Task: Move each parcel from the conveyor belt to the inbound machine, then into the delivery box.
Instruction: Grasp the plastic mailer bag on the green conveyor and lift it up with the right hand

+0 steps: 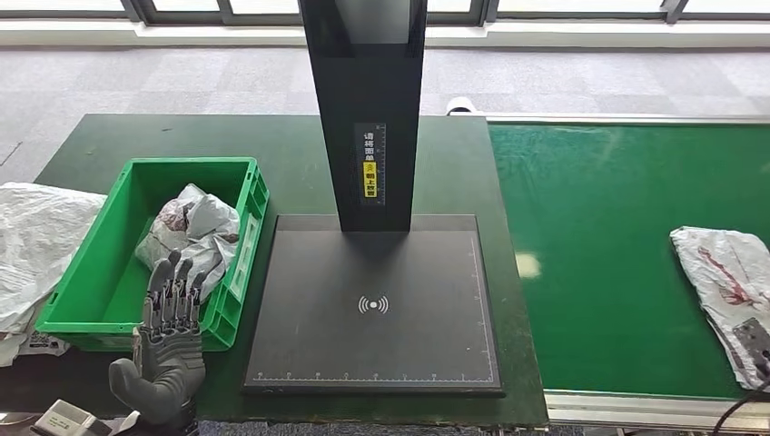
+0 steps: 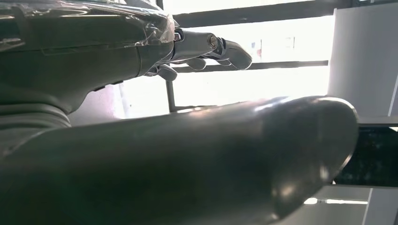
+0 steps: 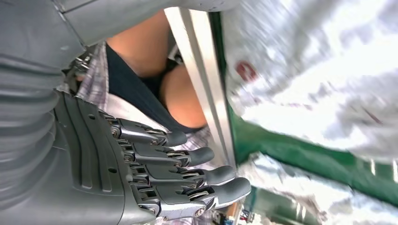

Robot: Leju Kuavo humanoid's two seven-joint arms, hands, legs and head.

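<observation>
The parcel (image 1: 731, 295), a crinkled white bag with red print, lies lengthwise top-to-bottom at frame right. My left hand (image 1: 168, 350) is spread and empty; my right hand (image 3: 155, 173) is extended and empty.

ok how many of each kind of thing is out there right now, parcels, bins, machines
parcels: 3, two on the conveyor belt at the right, one in the green bin
green bins: 1
inbound machines: 1
more white bagged parcels: 1 heap left of the bin
total: 6

Parcel (image 1: 192, 232) in crate (image 1: 238, 174) left of scanner plate (image 1: 374, 304); belt (image 1: 617, 227) right.
</observation>
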